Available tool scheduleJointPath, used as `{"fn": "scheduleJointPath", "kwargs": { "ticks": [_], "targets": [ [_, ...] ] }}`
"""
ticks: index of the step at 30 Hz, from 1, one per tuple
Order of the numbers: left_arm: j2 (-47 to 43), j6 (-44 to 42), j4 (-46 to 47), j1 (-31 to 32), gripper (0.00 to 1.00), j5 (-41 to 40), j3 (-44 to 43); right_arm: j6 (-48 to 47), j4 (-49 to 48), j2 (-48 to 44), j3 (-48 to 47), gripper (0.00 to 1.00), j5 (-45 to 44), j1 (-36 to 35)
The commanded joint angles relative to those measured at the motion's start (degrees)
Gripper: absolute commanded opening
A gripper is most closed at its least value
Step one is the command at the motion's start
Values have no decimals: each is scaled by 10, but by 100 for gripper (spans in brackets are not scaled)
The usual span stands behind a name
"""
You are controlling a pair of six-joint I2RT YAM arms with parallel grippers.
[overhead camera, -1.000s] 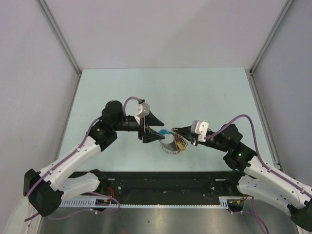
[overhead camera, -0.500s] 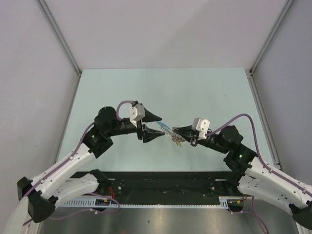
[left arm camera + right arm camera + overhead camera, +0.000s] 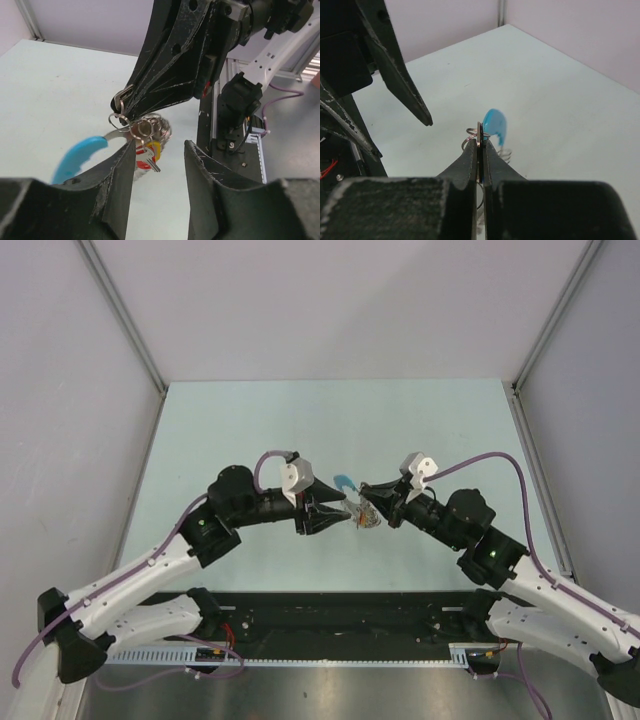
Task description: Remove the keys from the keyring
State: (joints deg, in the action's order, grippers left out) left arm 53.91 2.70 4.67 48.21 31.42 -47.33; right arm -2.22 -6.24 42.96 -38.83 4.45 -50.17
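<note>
My right gripper (image 3: 365, 492) (image 3: 480, 141) holds the bunch above the table, shut on a thin flat brownish key (image 3: 479, 129) seen edge-on. From it hang thin wire loops of the keyring (image 3: 123, 120) (image 3: 471, 138), a bright blue strap (image 3: 80, 152) (image 3: 346, 481) (image 3: 495, 125) and more keys (image 3: 149, 159) with red and yellow tags. My left gripper (image 3: 338, 511) (image 3: 160, 147) is open just below and beside the bunch. One of its fingers (image 3: 125, 165) is close to the hanging key, which lies between the jaw tips.
The pale green table (image 3: 250, 420) is walled on three sides by grey panels. A black rail with cables (image 3: 340, 615) runs along the near edge by the arm bases. A faint shadow of the bunch falls on the table under the grippers.
The right gripper has turned the bunch in the air, hardly moving from its place. The left gripper has come right to meet it, and its jaws have narrowed.
</note>
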Motion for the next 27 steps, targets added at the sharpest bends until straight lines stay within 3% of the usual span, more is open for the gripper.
{"fn": "scheduleJointPath", "kwargs": {
  "ticks": [1, 17, 27],
  "targets": [
    [6, 27, 48, 16, 47, -68, 3, 60, -11, -2, -33, 0, -44, -3],
    [82, 13, 72, 28, 50, -158, -16, 119, -7, 10, -33, 0, -68, -13],
    [107, -14, 56, 29, 51, -152, -21, 175, 60, 8, -57, 0, -35, -16]
  ]
}}
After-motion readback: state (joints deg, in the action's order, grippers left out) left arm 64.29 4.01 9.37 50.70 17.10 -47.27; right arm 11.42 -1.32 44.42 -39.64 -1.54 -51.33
